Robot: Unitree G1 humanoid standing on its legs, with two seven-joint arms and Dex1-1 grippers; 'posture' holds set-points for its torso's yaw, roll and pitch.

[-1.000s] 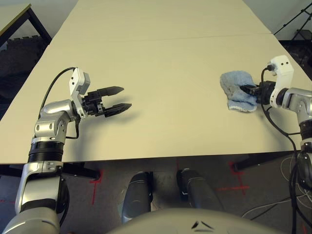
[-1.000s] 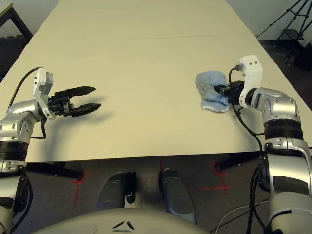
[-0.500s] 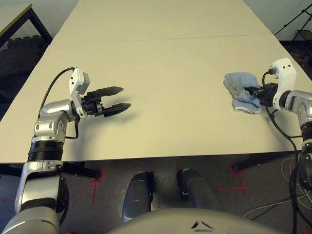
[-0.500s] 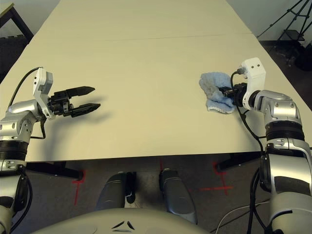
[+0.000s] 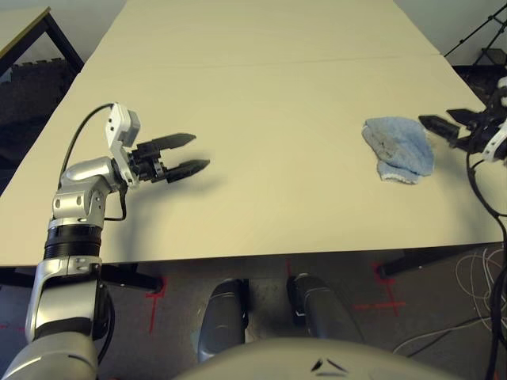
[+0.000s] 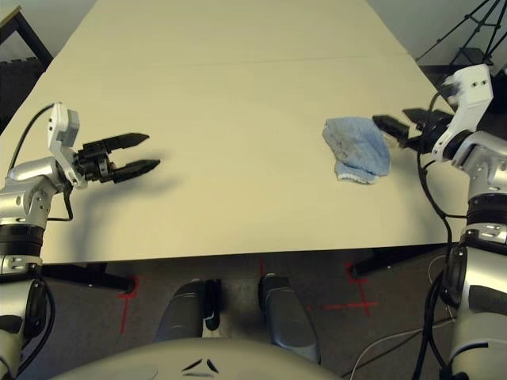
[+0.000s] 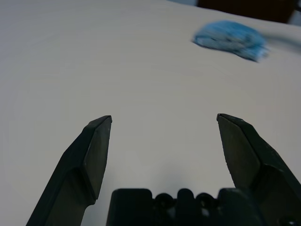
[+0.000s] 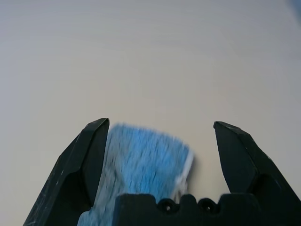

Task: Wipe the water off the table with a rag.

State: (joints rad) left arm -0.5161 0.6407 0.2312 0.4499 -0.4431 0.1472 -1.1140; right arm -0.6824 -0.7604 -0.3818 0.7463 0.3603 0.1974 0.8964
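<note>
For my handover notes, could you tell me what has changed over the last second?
The right gripper has let go of the rag, opened and drawn back to the right. The rag now lies free on the table. The left gripper stayed open over the table's left side, tilting slightly.

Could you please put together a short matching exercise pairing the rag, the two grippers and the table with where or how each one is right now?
Column one:
1. rag
2. left gripper
3. right gripper
4. table

Column two:
A. pale cream, with a thin seam across it
B. jaws open, just beside the rag
C. lying free on the table, robot's right side
D. jaws open over bare tabletop, far from the rag

Pairs: 1-C, 2-D, 3-B, 4-A
</note>
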